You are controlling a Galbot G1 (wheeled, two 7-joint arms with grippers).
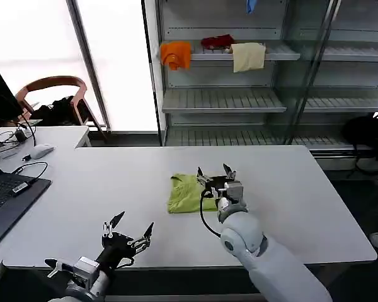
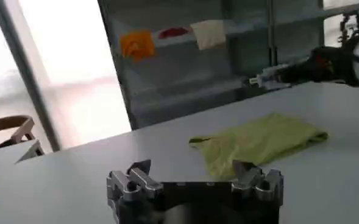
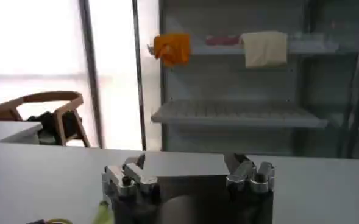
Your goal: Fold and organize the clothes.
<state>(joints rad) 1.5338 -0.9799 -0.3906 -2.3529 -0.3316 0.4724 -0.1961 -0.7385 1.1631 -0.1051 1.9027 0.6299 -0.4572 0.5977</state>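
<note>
You are handling a thin, limp T-shirt (image 1: 190, 193) — pinch an edge. The right gripper (image 1: 215, 171) is hovering open, empty; the left gripper (image 1: 130, 229) is waiting open over the worktop (image 1: 302, 201).

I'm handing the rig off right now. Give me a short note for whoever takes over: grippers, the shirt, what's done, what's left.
Left gripper: open, empty, at the table's near edge, apart from the shirt.
Right gripper: open, empty, at the right edge of the yellow-green T-shirt.
Shirt: mid-table, already folded into a compact bundle.
Left: probably tidy the fold and put the shirt away.
</note>
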